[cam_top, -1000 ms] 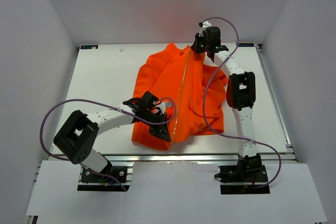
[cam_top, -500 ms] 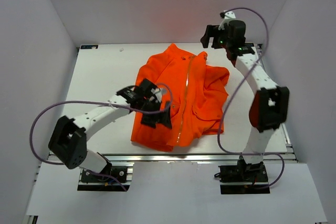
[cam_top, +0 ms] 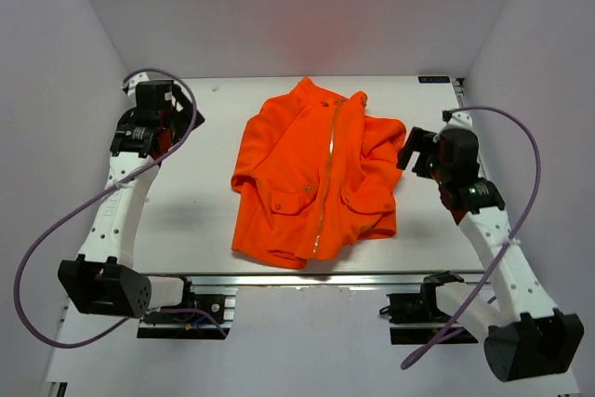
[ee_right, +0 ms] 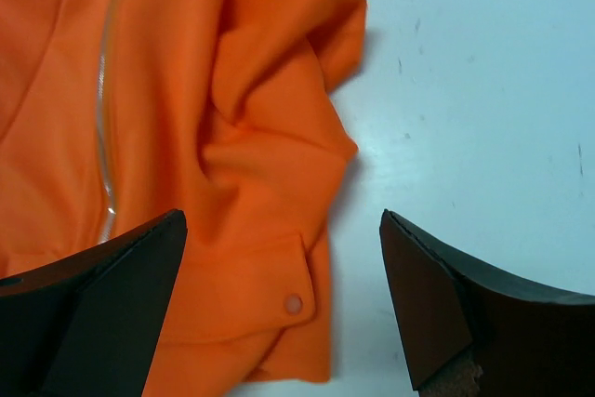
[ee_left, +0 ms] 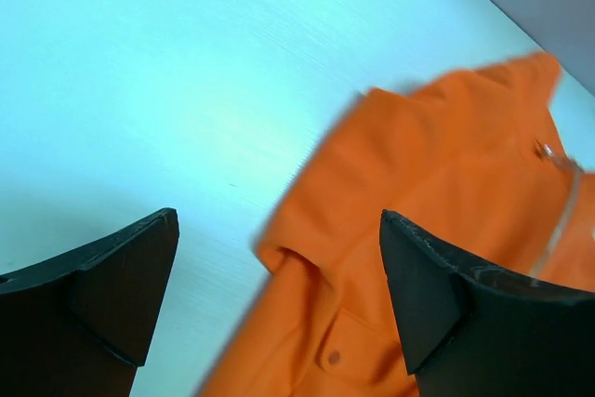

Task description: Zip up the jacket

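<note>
The orange jacket point(cam_top: 297, 165) lies flat on the white table point(cam_top: 191, 216), collar at the far side. Its light zipper point(cam_top: 325, 174) runs as one line from hem to collar. My left gripper point(cam_top: 178, 125) hovers open at the far left, well clear of the jacket. In the left wrist view the gripper point(ee_left: 277, 220) holds nothing, with the jacket point(ee_left: 446, 165) below and right of it. My right gripper point(cam_top: 415, 151) hangs open just right of the jacket. Its wrist view shows the gripper point(ee_right: 282, 216) empty above the jacket's edge point(ee_right: 186, 90), zipper point(ee_right: 104, 118) at left.
Two flap pockets with snaps point(cam_top: 296, 200) point(cam_top: 364, 202) sit on the jacket's front. White walls enclose the table on three sides. A metal rail point(cam_top: 325, 278) runs along the near edge, and both arms' cables loop out to the sides.
Both grippers let go of the jacket and opened. The left arm swung from the hem to the far left; the right arm came from the collar to the jacket's right side.
</note>
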Action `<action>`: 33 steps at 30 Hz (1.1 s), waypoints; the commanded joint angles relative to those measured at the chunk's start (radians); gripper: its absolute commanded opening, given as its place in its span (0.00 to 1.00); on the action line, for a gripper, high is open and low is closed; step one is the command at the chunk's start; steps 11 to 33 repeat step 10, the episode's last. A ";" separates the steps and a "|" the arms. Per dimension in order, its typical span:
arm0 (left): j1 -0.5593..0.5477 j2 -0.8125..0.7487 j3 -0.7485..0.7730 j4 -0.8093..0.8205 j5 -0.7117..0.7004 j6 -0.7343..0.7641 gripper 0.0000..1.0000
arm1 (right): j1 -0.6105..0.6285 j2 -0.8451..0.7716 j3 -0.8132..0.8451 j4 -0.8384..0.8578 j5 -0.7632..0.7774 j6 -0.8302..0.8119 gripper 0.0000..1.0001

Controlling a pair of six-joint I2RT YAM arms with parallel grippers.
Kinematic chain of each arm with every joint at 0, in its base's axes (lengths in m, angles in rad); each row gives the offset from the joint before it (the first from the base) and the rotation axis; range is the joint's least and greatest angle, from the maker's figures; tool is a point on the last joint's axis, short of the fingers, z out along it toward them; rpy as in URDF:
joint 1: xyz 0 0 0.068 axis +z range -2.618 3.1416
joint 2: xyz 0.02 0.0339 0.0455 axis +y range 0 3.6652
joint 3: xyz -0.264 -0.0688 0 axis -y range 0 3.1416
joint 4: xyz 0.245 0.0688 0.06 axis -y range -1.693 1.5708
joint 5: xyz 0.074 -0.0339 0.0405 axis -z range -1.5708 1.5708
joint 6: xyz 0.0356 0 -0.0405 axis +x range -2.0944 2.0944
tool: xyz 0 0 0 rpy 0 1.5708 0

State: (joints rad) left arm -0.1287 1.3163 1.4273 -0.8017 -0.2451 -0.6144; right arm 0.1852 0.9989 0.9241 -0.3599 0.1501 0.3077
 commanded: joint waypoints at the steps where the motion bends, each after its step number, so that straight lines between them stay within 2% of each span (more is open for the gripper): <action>1: 0.044 -0.093 -0.094 0.010 -0.057 -0.044 0.98 | -0.001 -0.112 -0.062 -0.013 0.034 0.011 0.89; 5: 0.051 -0.184 -0.195 0.091 -0.020 -0.053 0.98 | -0.003 -0.201 -0.112 0.059 -0.088 0.034 0.89; 8: 0.051 -0.229 -0.243 0.140 -0.005 -0.050 0.98 | -0.003 -0.230 -0.140 0.102 -0.095 0.037 0.89; 33: 0.051 -0.233 -0.245 0.147 0.010 -0.047 0.98 | -0.003 -0.235 -0.136 0.099 -0.092 0.024 0.90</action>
